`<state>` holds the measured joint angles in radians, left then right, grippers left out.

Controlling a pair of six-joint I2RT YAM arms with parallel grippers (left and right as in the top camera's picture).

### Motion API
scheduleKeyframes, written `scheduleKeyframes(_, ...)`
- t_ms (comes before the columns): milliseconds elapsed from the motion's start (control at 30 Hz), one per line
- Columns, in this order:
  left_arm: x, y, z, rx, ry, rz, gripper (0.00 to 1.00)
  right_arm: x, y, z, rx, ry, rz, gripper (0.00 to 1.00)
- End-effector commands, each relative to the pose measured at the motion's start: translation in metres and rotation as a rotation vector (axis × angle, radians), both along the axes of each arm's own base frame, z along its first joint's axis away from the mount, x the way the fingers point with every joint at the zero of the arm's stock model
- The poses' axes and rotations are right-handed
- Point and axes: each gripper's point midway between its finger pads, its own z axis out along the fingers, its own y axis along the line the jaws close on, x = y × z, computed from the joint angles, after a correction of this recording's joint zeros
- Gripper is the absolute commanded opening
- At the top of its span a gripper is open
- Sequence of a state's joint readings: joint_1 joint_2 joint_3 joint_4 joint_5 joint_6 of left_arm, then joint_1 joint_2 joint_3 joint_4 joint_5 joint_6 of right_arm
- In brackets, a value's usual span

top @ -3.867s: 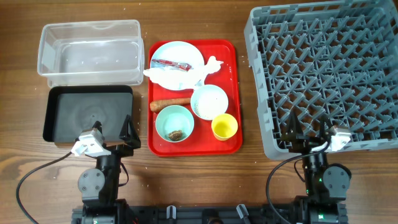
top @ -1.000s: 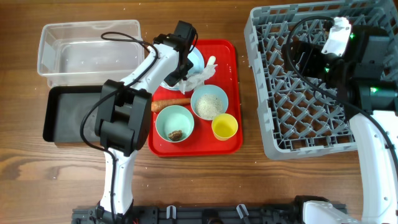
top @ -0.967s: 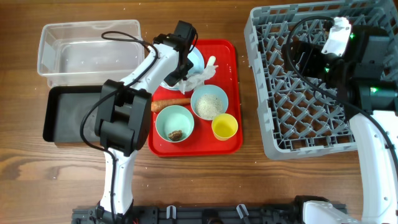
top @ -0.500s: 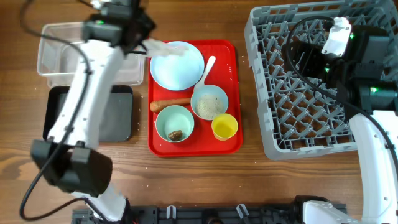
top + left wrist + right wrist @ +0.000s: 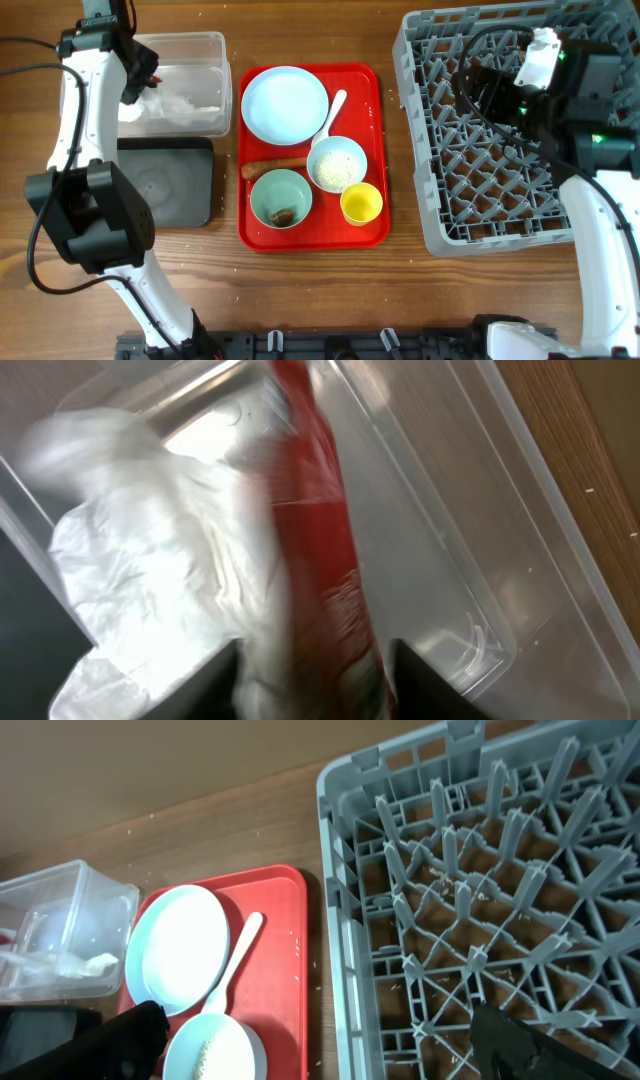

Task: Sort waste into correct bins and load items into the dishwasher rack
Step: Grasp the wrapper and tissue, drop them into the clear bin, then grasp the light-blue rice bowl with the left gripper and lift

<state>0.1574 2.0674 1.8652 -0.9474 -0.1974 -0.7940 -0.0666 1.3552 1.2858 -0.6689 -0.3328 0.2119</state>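
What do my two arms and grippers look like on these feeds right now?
The left arm and right arm are white tubular links with bulky black joints, and black cables loop alongside. The right wrist has a white module with green lights. The left gripper and right gripper have flat black fingers.

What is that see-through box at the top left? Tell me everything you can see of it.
The tub is a clear plastic rectangle with rounded corners and a lipped rim. It stands upright on the wooden table, close behind the black tray and left of the red tray. Inside it are a crumpled white napkin and a red wrapper, which is blurred. The left arm hides its left end.
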Motion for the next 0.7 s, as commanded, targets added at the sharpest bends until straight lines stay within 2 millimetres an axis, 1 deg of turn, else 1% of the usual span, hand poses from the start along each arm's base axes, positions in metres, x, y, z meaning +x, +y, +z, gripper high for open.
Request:
scheduleKeyframes(0, 0.009, 0.007, 0.006, 0.029, -0.040, 0.008, 1.00, 0.007, 0.003, -0.004, 0.026, 0.021, -0.007, 1.00)
scheduleKeyframes(33, 0.013, 0.004, 0.011, 0.016, -0.063, -0.001, 1.00, 0.008, 0.002, -0.005, 0.026, 0.023, -0.006, 1.00)
scheduleKeyframes(67, 0.018, -0.002, 0.021, 0.004, -0.083, -0.067, 1.00, 0.008, 0.002, -0.005, 0.026, 0.023, -0.006, 1.00)
scheduleKeyframes(100, 0.024, -0.012, 0.039, 0.006, -0.107, -0.176, 0.99, 0.008, 0.002, -0.006, 0.025, 0.024, -0.005, 1.00)
scheduleKeyframes(133, 0.023, -0.015, 0.050, 0.018, -0.112, -0.206, 0.99, 0.008, 0.002, -0.006, 0.024, 0.025, -0.005, 1.00)
scheduleKeyframes(167, 0.021, -0.022, 0.070, 0.059, -0.118, -0.287, 1.00, 0.008, 0.002, -0.006, 0.024, 0.025, -0.005, 1.00)
scheduleKeyframes(233, 0.016, -0.029, 0.085, 0.062, -0.126, -0.332, 1.00, 0.008, 0.002, -0.006, 0.024, 0.024, -0.005, 1.00)
scheduleKeyframes(267, 0.015, -0.035, 0.088, 0.037, -0.132, -0.360, 1.00, 0.008, 0.002, -0.006, 0.024, 0.024, -0.005, 1.00)
scheduleKeyframes(300, 0.013, -0.052, 0.092, 0.008, -0.142, -0.437, 0.99, 0.009, 0.002, -0.005, 0.024, 0.022, -0.004, 1.00)
scheduleKeyframes(333, 0.010, -0.059, 0.095, 0.006, -0.138, -0.452, 1.00, 0.009, 0.002, -0.005, 0.021, 0.018, -0.002, 1.00)
scheduleKeyframes(400, 0.002, -0.084, 0.103, 0.000, -0.131, -0.499, 1.00, 0.010, 0.002, -0.004, -0.005, 0.005, 0.022, 1.00)
scheduleKeyframes(467, -0.012, -0.118, 0.107, -0.009, -0.100, -0.571, 0.99, 0.009, 0.006, -0.004, 0.000, 0.001, 0.043, 1.00)
scheduleKeyframes(533, -0.031, -0.158, 0.100, -0.027, -0.031, -0.662, 1.00, 0.009, 0.006, -0.004, -0.009, -0.004, 0.051, 1.00)
scheduleKeyframes(567, -0.039, -0.172, 0.096, -0.029, 0.002, -0.707, 1.00, 0.009, 0.005, -0.003, -0.021, -0.010, 0.061, 1.00)
scheduleKeyframes(600, -0.052, -0.191, 0.091, -0.023, 0.050, -0.793, 1.00, 0.010, 0.005, -0.002, -0.027, -0.017, 0.066, 1.00)
scheduleKeyframes(667, -0.070, -0.217, 0.086, -0.001, 0.109, -0.925, 0.99, 0.012, 0.005, 0.000, -0.039, -0.034, 0.075, 1.00)
